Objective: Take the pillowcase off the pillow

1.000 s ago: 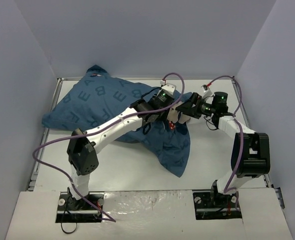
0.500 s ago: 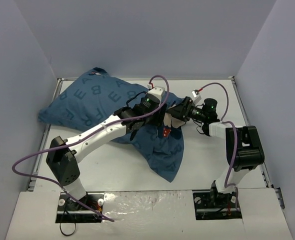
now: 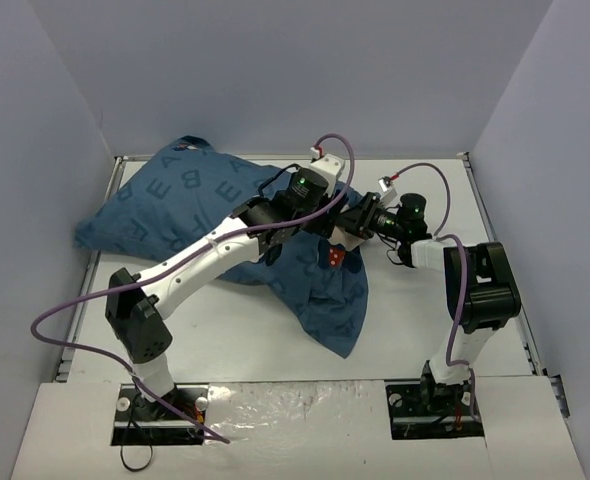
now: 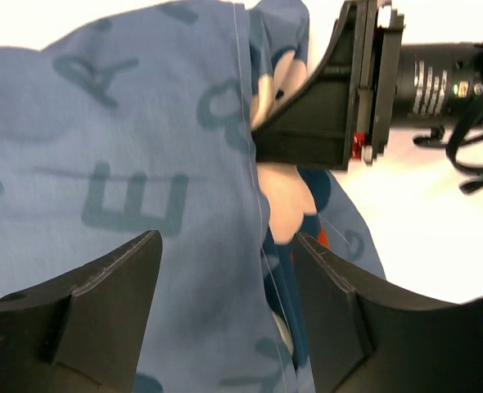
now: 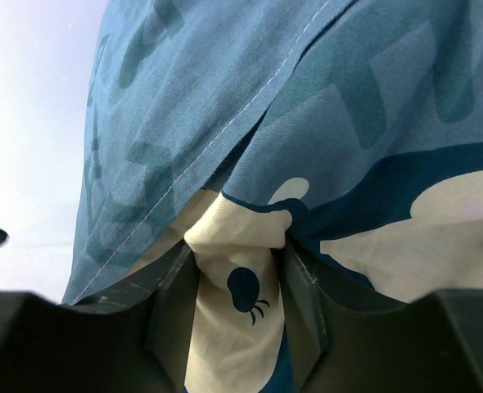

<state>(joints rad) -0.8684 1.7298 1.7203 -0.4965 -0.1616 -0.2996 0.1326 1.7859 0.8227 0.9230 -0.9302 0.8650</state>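
Note:
The dark teal-blue pillowcase [image 3: 185, 200] with darker letters lies from the back left to the middle of the table, a loose flap hanging toward the front. The pillow is hidden inside it. My right gripper [image 3: 353, 222] is shut on a bunched cream-and-blue printed fold of the pillowcase [image 5: 225, 98], clamped between both pads [image 5: 237, 303]. My left gripper [image 3: 322, 222] is open right beside it. Its jaws stand wide apart over the pillowcase [image 4: 102, 147] and its stitched seam [image 4: 225, 311]. The right gripper [image 4: 331, 115] also shows in the left wrist view, pinching the fabric edge.
The white table [image 3: 415, 310] is boxed in by pale walls at the back and both sides. Purple cables loop from both arms. The left arm's long link crosses low over the pillowcase.
The pillowcase bundle has slid left. The right gripper has followed it leftward, now clamped on the fabric. The left gripper has shifted slightly back, close against the right gripper.

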